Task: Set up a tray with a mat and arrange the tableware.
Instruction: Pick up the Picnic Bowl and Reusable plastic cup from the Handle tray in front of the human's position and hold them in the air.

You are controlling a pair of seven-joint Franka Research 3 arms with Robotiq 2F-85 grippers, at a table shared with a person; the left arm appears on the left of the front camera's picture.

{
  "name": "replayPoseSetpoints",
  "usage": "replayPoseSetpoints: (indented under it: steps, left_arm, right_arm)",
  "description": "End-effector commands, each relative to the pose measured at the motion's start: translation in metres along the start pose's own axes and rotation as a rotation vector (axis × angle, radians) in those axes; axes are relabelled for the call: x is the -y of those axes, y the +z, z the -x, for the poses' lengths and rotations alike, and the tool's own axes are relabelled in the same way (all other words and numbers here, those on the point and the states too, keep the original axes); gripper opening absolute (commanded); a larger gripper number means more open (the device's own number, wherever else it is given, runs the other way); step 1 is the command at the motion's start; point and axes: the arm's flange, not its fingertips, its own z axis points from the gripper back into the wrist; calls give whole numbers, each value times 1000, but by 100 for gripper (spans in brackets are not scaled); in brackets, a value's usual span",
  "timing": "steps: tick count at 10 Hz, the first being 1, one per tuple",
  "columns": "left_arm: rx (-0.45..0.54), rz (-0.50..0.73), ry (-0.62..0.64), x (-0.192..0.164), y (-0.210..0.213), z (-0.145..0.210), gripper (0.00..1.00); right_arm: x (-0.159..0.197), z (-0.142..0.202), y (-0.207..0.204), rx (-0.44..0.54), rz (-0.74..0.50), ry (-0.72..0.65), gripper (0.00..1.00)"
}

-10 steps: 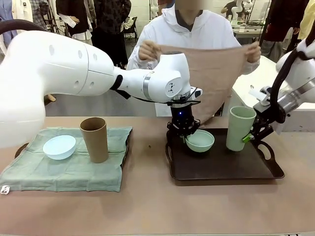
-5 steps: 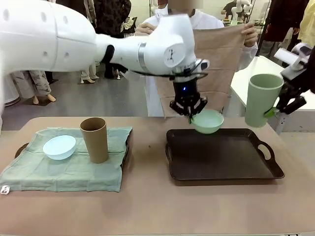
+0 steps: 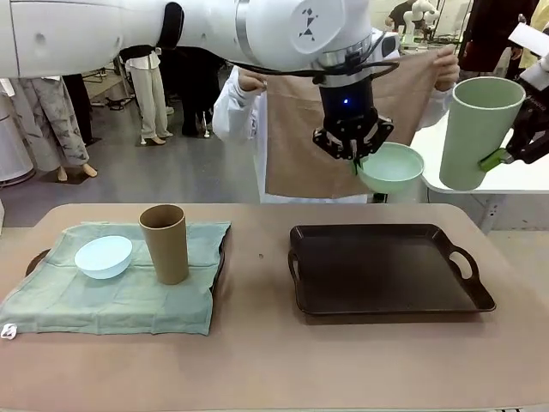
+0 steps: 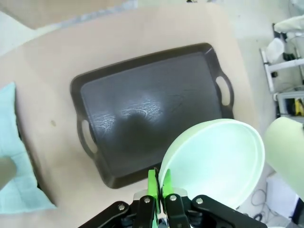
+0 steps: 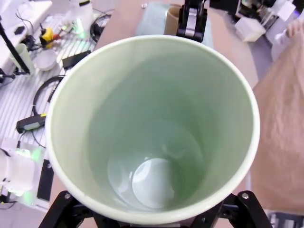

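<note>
My left gripper (image 3: 355, 156) is shut on the rim of the mint green bowl (image 3: 390, 166), holding it high above the dark tray (image 3: 386, 273); the left wrist view looks down past the bowl (image 4: 213, 166) onto the bare tray (image 4: 152, 109). My right gripper (image 3: 506, 154) is shut on the pale green cup (image 3: 476, 130), lifted off to the tray's right; its inside (image 5: 152, 156) shows close in the right wrist view. A person holds a tan mat (image 3: 300, 129) spread out behind the tray. The brown cup (image 3: 164, 243) and pale blue bowl (image 3: 104, 256) rest on a green mat (image 3: 120, 296).
The green mat covers a second tray (image 3: 34, 260) at the table's left. A white side table (image 3: 515, 180) stands at the right behind my right arm. Bare tabletop (image 3: 274, 360) runs along the front.
Both arms have risen: the left lifted the mint bowl off the tray, the right lifted the pale green cup up and to the right. The person raised the tan mat higher.
</note>
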Motion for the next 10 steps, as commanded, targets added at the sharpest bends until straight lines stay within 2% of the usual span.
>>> replayPoseSetpoints:
  steps: [1,2,10]
  left_arm:
    - [34,-36,58,-12,-5,1,0]
    - [0,0,0,0,0,0,0]
    - [0,0,0,0,0,0,0]
  right_arm:
    - [8,21,-5,49,-31,-37,0]
    - [0,0,0,0,0,0,0]
    - [0,0,0,0,0,0,0]
